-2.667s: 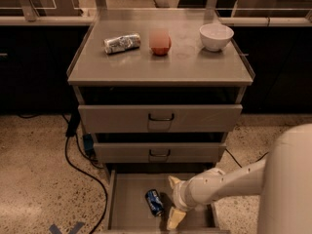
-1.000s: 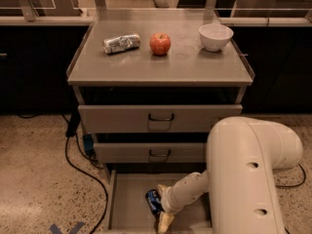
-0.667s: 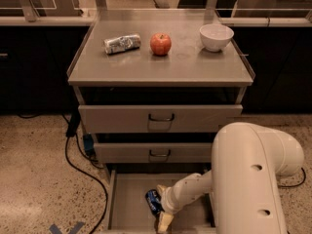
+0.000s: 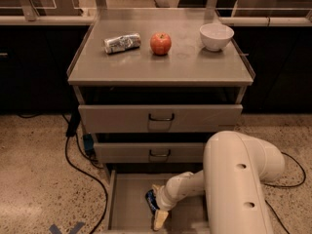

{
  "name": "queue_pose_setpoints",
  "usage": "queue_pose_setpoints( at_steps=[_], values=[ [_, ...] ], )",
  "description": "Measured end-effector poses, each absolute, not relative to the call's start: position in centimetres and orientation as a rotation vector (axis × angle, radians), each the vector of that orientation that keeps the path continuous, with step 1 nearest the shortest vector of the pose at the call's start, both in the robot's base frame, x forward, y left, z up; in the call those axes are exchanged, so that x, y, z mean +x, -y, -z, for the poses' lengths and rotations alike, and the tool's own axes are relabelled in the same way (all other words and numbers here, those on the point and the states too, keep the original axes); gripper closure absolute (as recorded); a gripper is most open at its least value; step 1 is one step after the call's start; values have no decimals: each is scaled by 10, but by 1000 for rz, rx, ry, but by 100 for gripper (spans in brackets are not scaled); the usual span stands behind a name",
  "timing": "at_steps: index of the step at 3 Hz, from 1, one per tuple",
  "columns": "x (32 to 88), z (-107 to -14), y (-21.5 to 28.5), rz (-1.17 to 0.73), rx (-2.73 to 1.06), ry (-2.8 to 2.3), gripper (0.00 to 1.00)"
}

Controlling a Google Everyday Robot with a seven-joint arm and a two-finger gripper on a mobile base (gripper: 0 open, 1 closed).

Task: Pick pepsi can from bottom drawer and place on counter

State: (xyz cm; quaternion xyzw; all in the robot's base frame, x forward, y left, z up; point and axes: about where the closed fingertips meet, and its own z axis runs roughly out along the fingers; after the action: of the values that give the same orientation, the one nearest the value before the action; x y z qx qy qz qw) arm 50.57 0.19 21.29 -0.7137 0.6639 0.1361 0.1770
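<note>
The bottom drawer is pulled open at the foot of the grey cabinet. The pepsi can, dark blue, lies on the drawer floor near the middle. My gripper reaches down into the drawer from the right, with one pale finger in front of the can and another behind it. The white arm fills the lower right and hides the drawer's right part. The counter is the grey top of the cabinet.
On the counter lie a silver-white patterned can on its side, a red apple and a white bowl. Two upper drawers with black handles are closed. Black cables run on the speckled floor at left.
The arm's big white body has moved to the left. The gripper has moved down to the pepsi can in the bottom drawer; the can has not visibly moved.
</note>
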Motion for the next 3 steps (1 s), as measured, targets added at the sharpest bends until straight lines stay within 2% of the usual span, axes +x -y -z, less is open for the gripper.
queue_pose_setpoints(
  at_steps=[1, 3],
  values=[
    [530, -181, -23, -431, -2024, -1830, 0],
    [534, -161, -34, -476, -2036, -1810, 0]
  ],
)
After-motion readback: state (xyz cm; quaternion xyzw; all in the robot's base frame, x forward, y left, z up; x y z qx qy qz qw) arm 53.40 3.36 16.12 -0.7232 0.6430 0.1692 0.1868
